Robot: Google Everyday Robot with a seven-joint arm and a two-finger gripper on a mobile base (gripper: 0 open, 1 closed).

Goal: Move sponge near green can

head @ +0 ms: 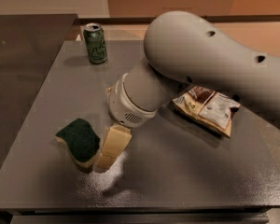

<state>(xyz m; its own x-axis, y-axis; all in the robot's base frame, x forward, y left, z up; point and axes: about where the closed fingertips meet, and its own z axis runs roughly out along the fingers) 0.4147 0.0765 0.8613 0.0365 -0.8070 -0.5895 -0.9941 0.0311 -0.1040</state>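
The sponge (79,140), dark green on top with a pale yellow layer below, lies flat on the grey table (186,171) at the front left. My gripper (106,158) hangs from the big grey arm (186,64) and is a little above the table surface, right by the sponge's right edge. The green can (95,43) stands upright at the table's far left, well away from the sponge and the gripper.
A brown and white snack bag (206,108) lies on the right of the table, partly behind the arm. A darker counter (23,55) adjoins the table on the left. The table's front edge runs well below the sponge.
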